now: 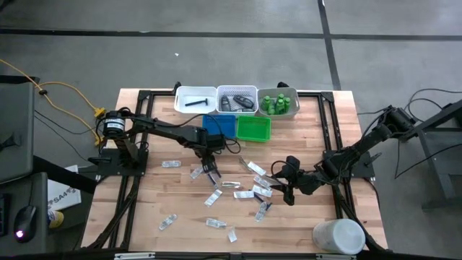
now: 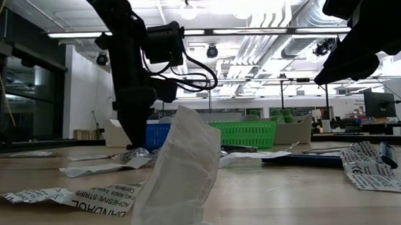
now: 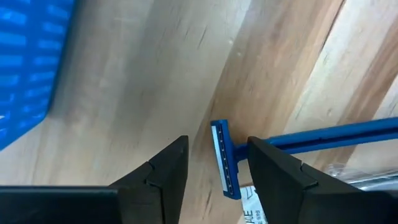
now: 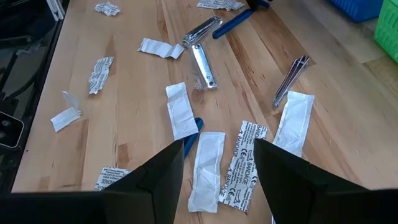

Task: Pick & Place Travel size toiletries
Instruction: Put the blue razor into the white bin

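Razor, blue, disposable, flat on the counter just short of the blue tray; head sits between the left pincer's spread fingers, handle running out past one finger. Nothing pinched yet. Best to lower squarely, close across the neck below the head rather than the blade strip, then lift straight. Right pincer hangs spread and empty over scattered bandage packets and nail clippers.
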